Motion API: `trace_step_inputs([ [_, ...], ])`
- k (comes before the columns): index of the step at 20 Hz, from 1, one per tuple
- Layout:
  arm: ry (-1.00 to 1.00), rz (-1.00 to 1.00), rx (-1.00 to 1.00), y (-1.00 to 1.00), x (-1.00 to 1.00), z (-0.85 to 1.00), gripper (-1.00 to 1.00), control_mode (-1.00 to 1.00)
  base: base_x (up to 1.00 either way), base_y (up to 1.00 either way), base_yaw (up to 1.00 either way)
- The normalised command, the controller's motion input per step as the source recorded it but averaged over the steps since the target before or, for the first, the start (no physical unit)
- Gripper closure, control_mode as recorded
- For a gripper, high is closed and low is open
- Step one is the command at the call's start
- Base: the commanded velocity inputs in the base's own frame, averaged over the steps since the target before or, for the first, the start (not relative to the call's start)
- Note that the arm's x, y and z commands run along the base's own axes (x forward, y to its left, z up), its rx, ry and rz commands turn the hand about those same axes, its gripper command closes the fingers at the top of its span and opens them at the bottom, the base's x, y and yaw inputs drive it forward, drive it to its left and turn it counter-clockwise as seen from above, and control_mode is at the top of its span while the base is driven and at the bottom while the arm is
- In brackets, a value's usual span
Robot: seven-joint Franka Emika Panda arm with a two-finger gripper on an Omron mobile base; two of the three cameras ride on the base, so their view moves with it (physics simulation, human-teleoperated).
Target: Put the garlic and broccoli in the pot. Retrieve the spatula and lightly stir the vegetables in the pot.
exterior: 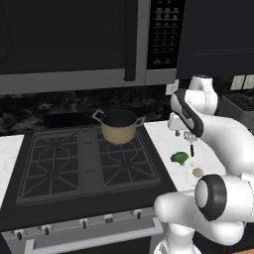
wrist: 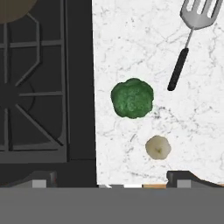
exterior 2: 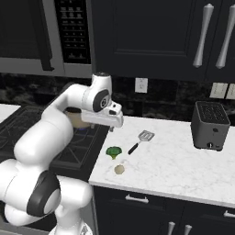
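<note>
— Starting at the left, what can you make out?
— The pot (exterior: 118, 127) stands on the stove's (exterior: 59, 163) rear burner; from the right side the arm hides most of it.
— And on the marble worktop (exterior 2: 174, 160)?
— The broccoli (wrist: 132, 98) lies near the stove edge, the garlic (wrist: 158, 147) just beside it, apart. The spatula (wrist: 188, 39) is further right, its blade cut off in the hand camera.
— The pincer (wrist: 111, 183)?
— Released, jaws wide, gripping nothing, up above the vegetables. I think it's over the worktop's edge, though the arm blocks much of it. A toaster (exterior 2: 209, 125) stands far right.
</note>
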Motion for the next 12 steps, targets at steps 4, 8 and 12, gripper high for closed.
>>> trace_step_inputs([
  [4,0.03,0.0,0.0,-0.26,0.05,-0.66,-1.0,-1.0,0.0,0.0,0.0],
  [8,0.0,0.0,0.0,-0.08,0.01,-0.63,-1.0,-1.0,0.0,0.0,0.0],
  [12,0.0,-0.02,0.0,-0.01,0.0,-0.47,-1.0,-1.0,0.0,0.0,0.0],
])
